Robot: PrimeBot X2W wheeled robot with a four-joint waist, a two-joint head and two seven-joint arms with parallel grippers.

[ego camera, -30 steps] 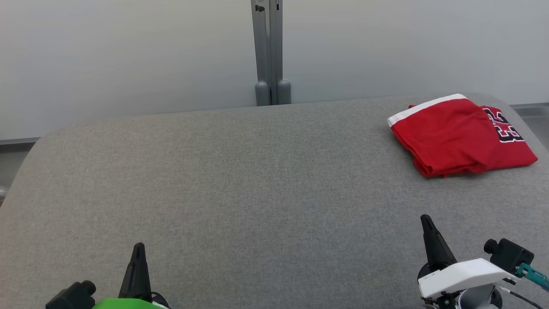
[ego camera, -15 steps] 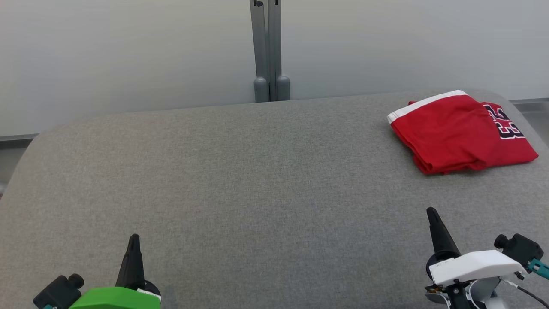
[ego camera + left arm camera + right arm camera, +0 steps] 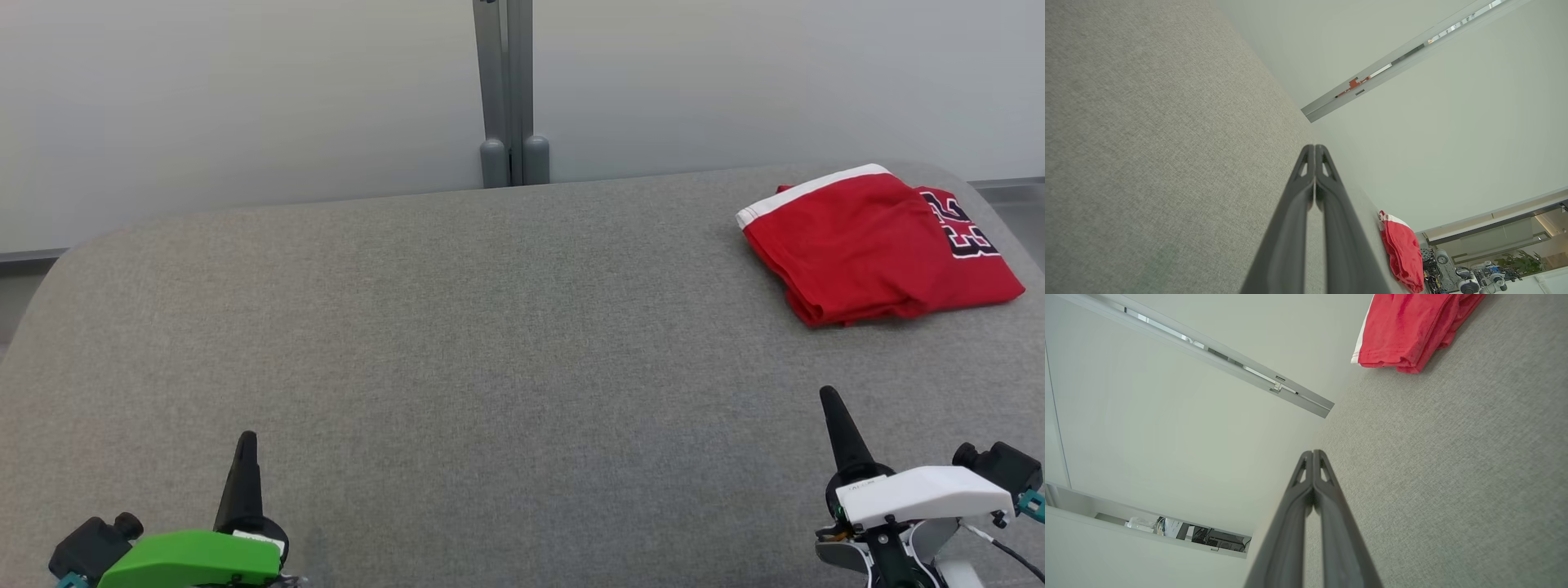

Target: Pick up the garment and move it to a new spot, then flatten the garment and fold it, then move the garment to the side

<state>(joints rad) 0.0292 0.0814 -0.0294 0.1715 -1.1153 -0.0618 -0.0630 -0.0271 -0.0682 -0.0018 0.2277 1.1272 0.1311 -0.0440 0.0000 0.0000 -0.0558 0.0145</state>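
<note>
The garment (image 3: 878, 242) is a red shirt with a white band and black lettering, lying folded at the far right of the grey table (image 3: 490, 343). It also appears in the left wrist view as the garment (image 3: 1404, 253) and in the right wrist view as the garment (image 3: 1408, 326). My left gripper (image 3: 246, 438) rests shut at the lower left, holding nothing, far from the garment. At the lower right, my right gripper (image 3: 830, 394) is shut and empty, well short of the garment. In the wrist views the left gripper (image 3: 1314, 147) and right gripper (image 3: 1312, 452) have their tips pressed together.
A grey post (image 3: 506, 90) stands against the pale wall behind the table's far edge. The table's rounded corners fall away at the left and right. A cluttered room area (image 3: 1474, 269) lies beyond the table in the left wrist view.
The head camera has tilted, shifting the whole picture upward. Both grippers have drawn slightly outward and stay shut. The garment lies where it was.
</note>
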